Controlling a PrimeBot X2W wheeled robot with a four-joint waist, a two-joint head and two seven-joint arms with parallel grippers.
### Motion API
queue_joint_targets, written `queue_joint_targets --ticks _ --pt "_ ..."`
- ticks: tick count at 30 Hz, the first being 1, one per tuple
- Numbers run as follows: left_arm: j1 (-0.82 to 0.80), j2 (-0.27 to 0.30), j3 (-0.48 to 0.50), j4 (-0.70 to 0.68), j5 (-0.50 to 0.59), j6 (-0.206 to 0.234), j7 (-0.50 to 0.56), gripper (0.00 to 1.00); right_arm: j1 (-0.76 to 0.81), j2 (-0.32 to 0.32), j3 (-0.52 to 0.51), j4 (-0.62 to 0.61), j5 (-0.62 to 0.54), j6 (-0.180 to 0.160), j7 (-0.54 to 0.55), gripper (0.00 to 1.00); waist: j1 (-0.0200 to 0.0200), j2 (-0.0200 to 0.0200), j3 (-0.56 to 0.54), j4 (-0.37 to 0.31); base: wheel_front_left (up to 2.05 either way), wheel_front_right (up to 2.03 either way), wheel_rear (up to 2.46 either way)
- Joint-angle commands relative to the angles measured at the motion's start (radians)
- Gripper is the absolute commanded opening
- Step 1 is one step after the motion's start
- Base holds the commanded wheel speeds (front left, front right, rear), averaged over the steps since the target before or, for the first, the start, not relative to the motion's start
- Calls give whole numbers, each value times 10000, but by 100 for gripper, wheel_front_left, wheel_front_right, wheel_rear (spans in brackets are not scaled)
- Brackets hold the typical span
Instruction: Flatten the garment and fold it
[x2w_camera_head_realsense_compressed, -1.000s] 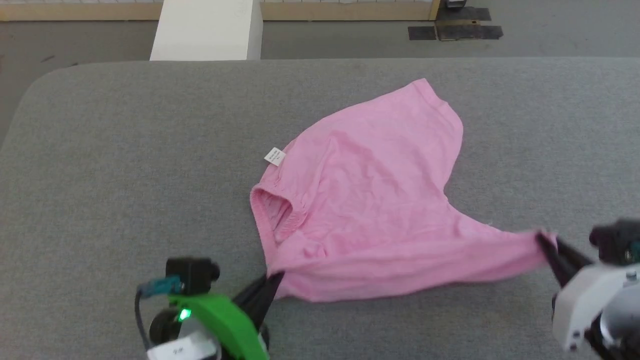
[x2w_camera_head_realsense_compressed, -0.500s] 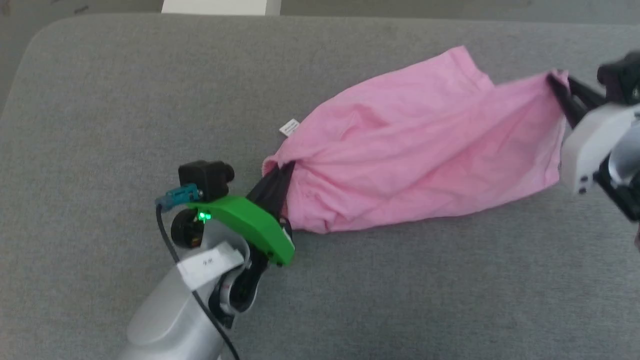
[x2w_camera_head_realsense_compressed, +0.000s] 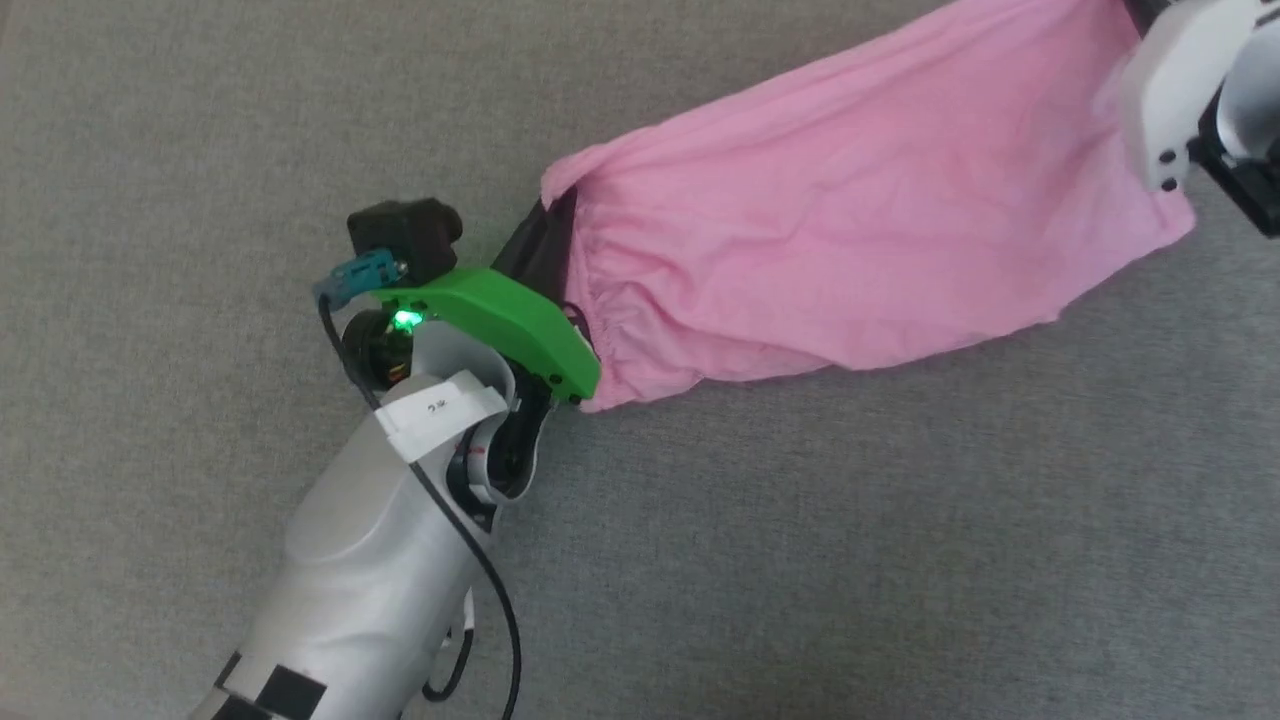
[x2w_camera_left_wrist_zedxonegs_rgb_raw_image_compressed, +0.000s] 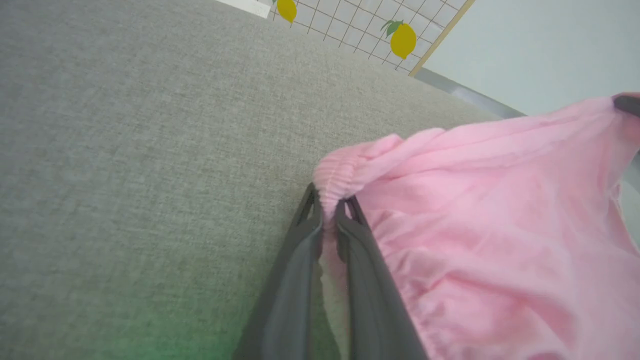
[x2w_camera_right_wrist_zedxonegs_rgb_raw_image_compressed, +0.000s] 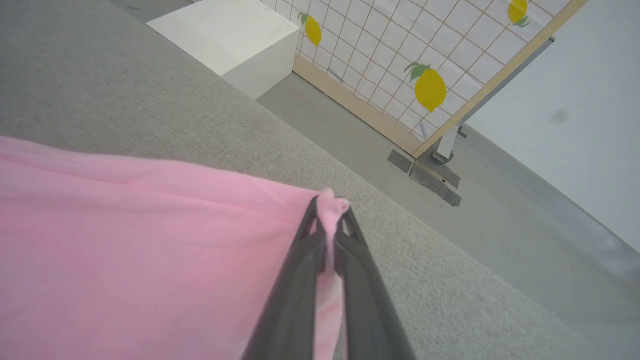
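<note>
Left claw is clenched on the gathered waistband of the garment, with a ridge of elastic pinched between its two dark fingers. Right claw is clamped just as firmly at the opposite end, where a small pink fold stands up between its tips; this looks like a leg hem.

Between the two grips the pink trousers run as one long band, pulled nearly straight and sagging slightly along the lower edge. Whether that edge touches the grey surface cannot be told.

A second ago the garment lay spread and rumpled on the surface, with both claws holding up its near edge. Half a second ago it was bunched and only partly raised. Now it is drawn out lengthwise between the arms. The head camera has also swung, so part of the apparent shift is the view's own.

The stretch seems meant to pull out the creases. Flattening is under way and the fold is not yet begun. Laying the cloth down will likely call for keeping this tension, since thin fabric like this may crumple again if either end slackens.
</note>
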Motion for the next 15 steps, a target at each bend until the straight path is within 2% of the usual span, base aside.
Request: queue_joint_targets --ticks 1,8,15 --pt "-239 -39 -24 149 199 102 15 0 -364 55 201 316 102 -15 -2 0 -2 -1 515 387 0 0 0" --pt "-424 -135 -436 323 382 367 632 0 -1351 105 1115 1657 575 -15 670 0 -2 -1 895 725 0 0 0" --pt "-349 -10 -881 -180 375 513 1664 0 -1848 116 1687 2654 1729 -15 2759 0 -2 -1 1040 956 0 0 0"
